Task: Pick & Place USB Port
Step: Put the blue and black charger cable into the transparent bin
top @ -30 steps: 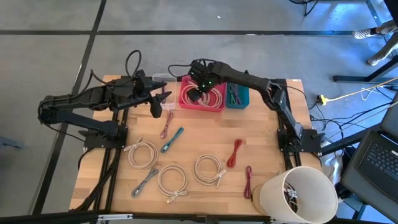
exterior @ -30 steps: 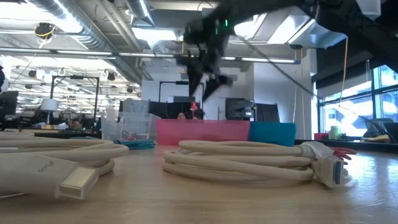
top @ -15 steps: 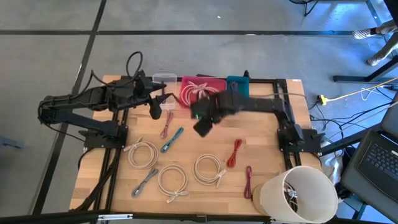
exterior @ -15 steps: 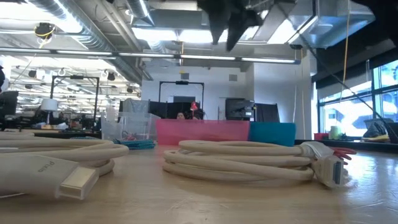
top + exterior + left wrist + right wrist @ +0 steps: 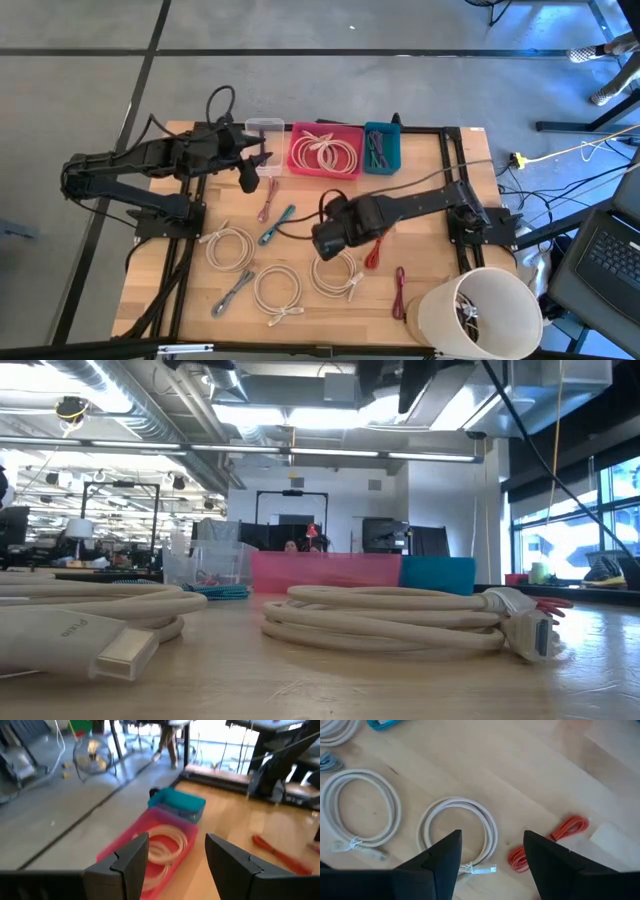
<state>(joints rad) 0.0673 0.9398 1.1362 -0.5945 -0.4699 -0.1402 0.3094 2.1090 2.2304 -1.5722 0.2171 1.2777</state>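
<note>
We are looking down on a pale wooden table (image 5: 300, 195) scattered with coiled cables. The right gripper (image 5: 328, 243) is hovering above the table's middle, its fingers spread apart and holding nothing; through its wrist camera we are seeing the gap between the two dark fingers framing a white coiled cable (image 5: 461, 832). That cable is lying flat as a smooth round loop, bound by a small tie, with its flat white plug end (image 5: 482, 869) sticking out of the loop on the side facing the camera. In the high view the same coil (image 5: 336, 272) is resting just under the gripper, toward the table's front.

The right arm is reaching in from its base at the table's right edge, bent low and stretched diagonally across the wood toward the centre.

Around it we are seeing two more white coils (image 5: 231, 247) (image 5: 277, 291), a thin red cable (image 5: 377, 246) running lengthwise front to back, a second red one (image 5: 399, 292), a teal cable (image 5: 277, 224) lying diagonally, and a grey one (image 5: 233, 294). At the back edge a pink bin (image 5: 325, 150) is holding two white coils, beside a teal bin (image 5: 382, 148) and a clear box (image 5: 265, 128).

The left gripper (image 5: 250, 166) is waiting near the back left, fingers apart and empty, pointing toward the pink bin.
</note>
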